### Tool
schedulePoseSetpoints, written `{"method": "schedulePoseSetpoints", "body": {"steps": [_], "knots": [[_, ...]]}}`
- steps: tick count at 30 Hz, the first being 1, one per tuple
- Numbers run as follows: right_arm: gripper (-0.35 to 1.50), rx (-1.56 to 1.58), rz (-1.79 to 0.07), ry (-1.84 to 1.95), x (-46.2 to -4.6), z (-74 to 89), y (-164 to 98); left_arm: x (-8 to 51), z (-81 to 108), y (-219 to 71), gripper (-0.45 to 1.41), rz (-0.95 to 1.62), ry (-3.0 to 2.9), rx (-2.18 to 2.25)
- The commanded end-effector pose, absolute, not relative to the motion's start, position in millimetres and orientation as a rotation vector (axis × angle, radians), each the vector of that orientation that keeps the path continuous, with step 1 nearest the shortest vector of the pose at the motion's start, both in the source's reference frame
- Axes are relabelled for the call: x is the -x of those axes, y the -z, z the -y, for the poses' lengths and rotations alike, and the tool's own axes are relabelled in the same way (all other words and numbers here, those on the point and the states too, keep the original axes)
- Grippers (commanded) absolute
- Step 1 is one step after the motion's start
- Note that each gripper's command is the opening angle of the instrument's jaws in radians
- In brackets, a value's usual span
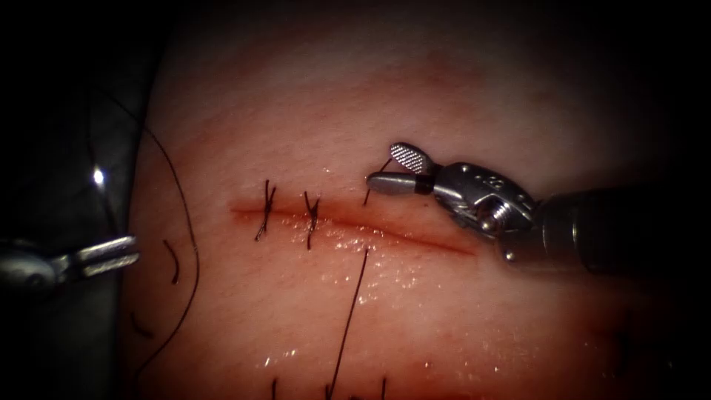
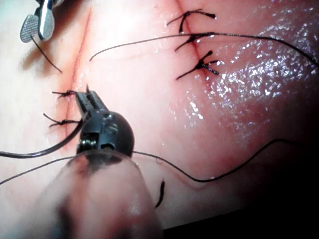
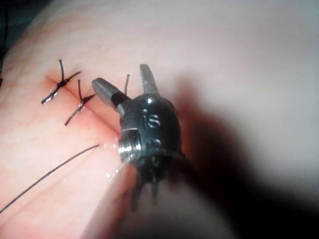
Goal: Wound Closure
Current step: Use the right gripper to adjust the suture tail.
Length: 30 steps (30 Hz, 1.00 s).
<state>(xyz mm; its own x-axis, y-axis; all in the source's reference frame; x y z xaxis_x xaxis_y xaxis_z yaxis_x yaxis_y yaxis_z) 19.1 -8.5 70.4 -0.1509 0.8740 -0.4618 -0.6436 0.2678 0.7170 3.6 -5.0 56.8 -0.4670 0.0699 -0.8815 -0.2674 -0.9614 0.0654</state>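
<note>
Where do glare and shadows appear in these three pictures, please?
Endoscope view: wet glints on the tissue below the cut, dark margins around the left tool. Left wrist view: strong glare on wet tissue. Right wrist view: the right tool, jaws open and empty, casts a broad shadow on the tissue.

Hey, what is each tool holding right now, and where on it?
The right tool holds nothing and stands open around a short thread end above the cut, and the left tool grips the curved needle.

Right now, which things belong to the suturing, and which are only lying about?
In use: open right tool around short thread end; left tool, holding the needle; long thread; cut.
Lying about: two finished stitches; loose thread piece.
</note>
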Motion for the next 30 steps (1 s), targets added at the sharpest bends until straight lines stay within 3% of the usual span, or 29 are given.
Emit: {"method": "schedulePoseSetpoints", "body": {"steps": [1, 3, 4, 12, 30], "knots": [[0.19, -0.278, -1.081, -1.350, -19.9, 8.6, -71.1, -3.0, 5.2, -57.4, -0.45, -0.287, -2.517, 1.498], [0.02, -0.277, -1.080, -1.353, -20.1, 8.6, -71.1, -2.9, 5.2, -57.4, -0.45, -0.287, -2.517, 1.498], [-0.35, -0.274, -1.079, -1.356, -20.4, 8.5, -71.1, -2.9, 5.2, -57.4, -0.45, -0.287, -2.517, 1.498], [-0.35, -0.312, -1.019, -1.367, -22.1, 7.0, -71.5, -2.7, 5.3, -57.4, -0.45, -0.284, -2.522, 1.498], [-0.35, -0.359, -0.961, -1.325, -21.7, 4.1, -69.7, -0.9, 5.7, -57.8, -0.45, -0.267, -2.529, 1.515]]}}
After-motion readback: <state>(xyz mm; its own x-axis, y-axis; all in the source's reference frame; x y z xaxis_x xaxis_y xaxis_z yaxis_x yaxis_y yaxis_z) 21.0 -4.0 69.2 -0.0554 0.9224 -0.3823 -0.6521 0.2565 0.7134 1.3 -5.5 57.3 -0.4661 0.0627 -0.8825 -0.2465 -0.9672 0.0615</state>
